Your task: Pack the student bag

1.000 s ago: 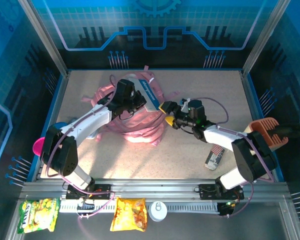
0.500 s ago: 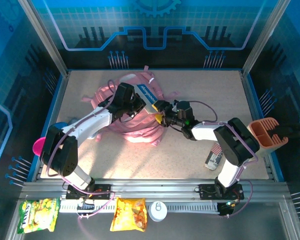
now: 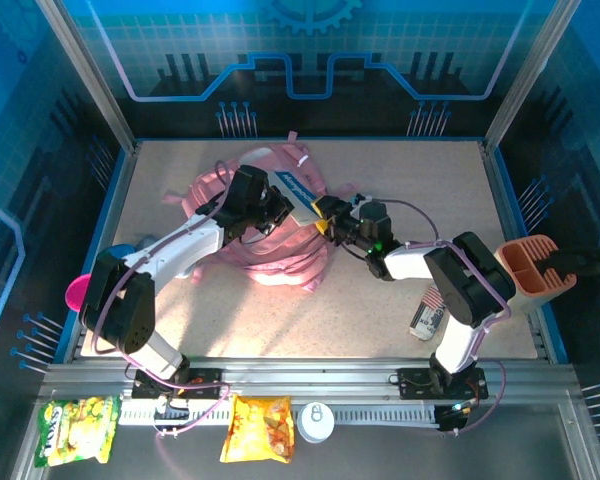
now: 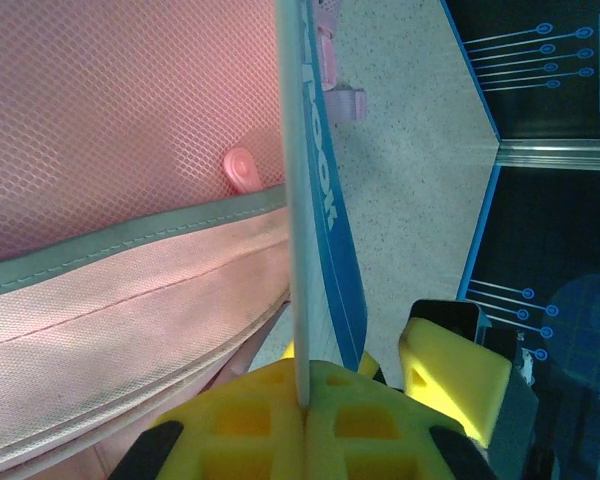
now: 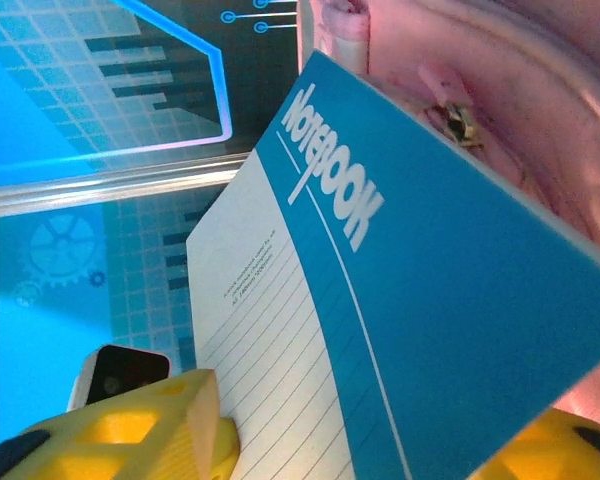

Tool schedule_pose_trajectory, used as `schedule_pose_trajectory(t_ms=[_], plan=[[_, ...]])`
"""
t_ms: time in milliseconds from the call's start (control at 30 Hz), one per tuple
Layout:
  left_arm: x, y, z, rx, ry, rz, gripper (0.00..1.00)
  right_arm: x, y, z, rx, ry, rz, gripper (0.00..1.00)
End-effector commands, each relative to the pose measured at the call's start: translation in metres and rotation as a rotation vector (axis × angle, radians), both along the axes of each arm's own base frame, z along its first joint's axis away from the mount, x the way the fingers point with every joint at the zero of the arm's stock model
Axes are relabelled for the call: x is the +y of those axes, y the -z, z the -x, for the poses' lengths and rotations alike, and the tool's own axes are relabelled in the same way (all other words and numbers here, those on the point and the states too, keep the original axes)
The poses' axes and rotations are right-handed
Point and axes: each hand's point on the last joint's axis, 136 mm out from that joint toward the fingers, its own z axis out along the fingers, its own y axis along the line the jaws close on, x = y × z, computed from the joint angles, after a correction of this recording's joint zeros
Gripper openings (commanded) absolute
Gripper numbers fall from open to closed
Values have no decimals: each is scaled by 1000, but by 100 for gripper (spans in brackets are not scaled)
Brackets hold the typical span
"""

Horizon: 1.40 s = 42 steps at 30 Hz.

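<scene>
The table [image 3: 410, 190] has a pale, speckled beige top. Aluminium posts and blue-lit panels printed with circuit lines and a gear wall it in. The student bag [image 3: 280, 268] lies crumpled on the left of centre, in the far half of the table. As far as its folds allow a reading, its long axis runs slantwise from far left to near right. Its pink straps loop out towards the far edge.

Above the bag's right end, the left gripper [image 3: 280, 208] is clenched on the edge of a blue and white notebook [image 3: 300, 187]. The left wrist view shows the thin edge pinched between the yellow fingers [image 4: 250, 420], with the bag's pink mesh just beside it. The right gripper [image 3: 323, 215] is at the bag's right side. Its fingers stand apart with the notebook's corner between them, and I cannot tell whether they press it. Behind the notebook in that wrist view lie a zip pull and the bag's pink rim.

Well to the right of the bag, an orange holder [image 3: 528, 265] sits at the table's edge. A small striped packet [image 3: 430, 315] lies to the bag's near right.
</scene>
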Motion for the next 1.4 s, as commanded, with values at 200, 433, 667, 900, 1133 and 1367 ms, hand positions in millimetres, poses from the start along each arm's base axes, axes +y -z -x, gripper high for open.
schedule_pose_trajectory(t_ms=[200, 433, 667, 900, 1133, 1367], plan=[[-7, 7, 2, 22, 45, 4, 2, -1, -8, -6, -67, -6, 53, 20], [-9, -4, 0, -55, 209, -150, 35, -35, -8, -1, -85, 34, 187, 0], [9, 6, 6, -114, 385, -425, 59, -87, -35, 9, -188, 57, 265, 0], [16, 18, 17, -173, 621, -686, 69, -141, -44, 30, -171, 134, 505, 0], [21, 45, 20, -110, 830, -1035, 66, -181, -43, 52, -91, 222, 717, 0], [8, 57, 18, -102, 874, -1143, 56, -185, -39, 56, -65, 224, 719, 0]])
